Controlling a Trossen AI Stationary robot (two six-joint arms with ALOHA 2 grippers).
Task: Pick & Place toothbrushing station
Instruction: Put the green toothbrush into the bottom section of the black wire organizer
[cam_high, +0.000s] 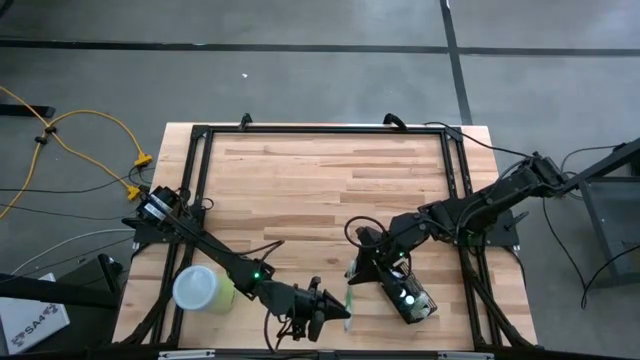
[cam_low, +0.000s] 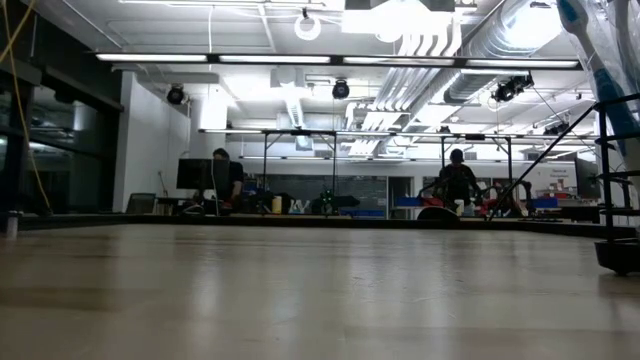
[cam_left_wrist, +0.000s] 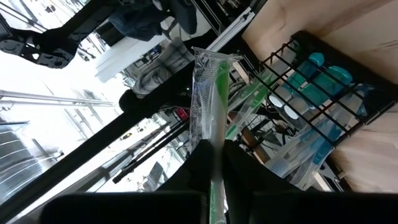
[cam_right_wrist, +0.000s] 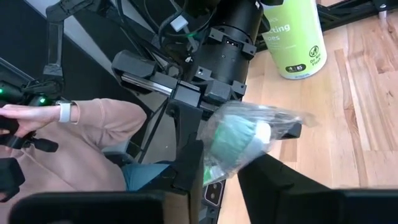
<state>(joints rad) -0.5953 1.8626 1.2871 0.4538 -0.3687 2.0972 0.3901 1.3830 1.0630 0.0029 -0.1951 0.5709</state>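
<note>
The toothbrushing station (cam_high: 412, 298), a black wire-mesh box holding blue and teal wrapped things, lies on the table near the front right; it also shows in the left wrist view (cam_left_wrist: 311, 87). My left gripper (cam_high: 325, 308) hovers just left of it, shut on a green toothbrush in a clear wrapper (cam_left_wrist: 211, 93). My right gripper (cam_high: 360, 268) hangs at the station's far-left end, shut on a clear packet with a teal and white thing inside (cam_right_wrist: 239, 137). A lime-green canister of wipes (cam_high: 203, 289) stands at the front left. My left gripper pinches the wrapped toothbrush between its two fingers partway along its handle (cam_left_wrist: 216, 134). The fingers come about level from the table's left and lie across the brush. The brush is lifted clear of the table, and its wrapped end sticks out past the fingertips. My right gripper has the clear packet between its two fingers (cam_right_wrist: 193, 162), by the packet's lower part (cam_right_wrist: 224, 165). The fingers slant slightly down toward the table's near left. The packet bulges out above the fingertips, clear of the table.
A black frame (cam_high: 200, 180) runs along the table's edges. Past the near edge, the right wrist view shows a person's pink sleeve (cam_right_wrist: 81, 143) and hand. The far half of the wooden top (cam_high: 330, 170) is bare. Yellow cables (cam_high: 80, 140) lie on the floor at left.
</note>
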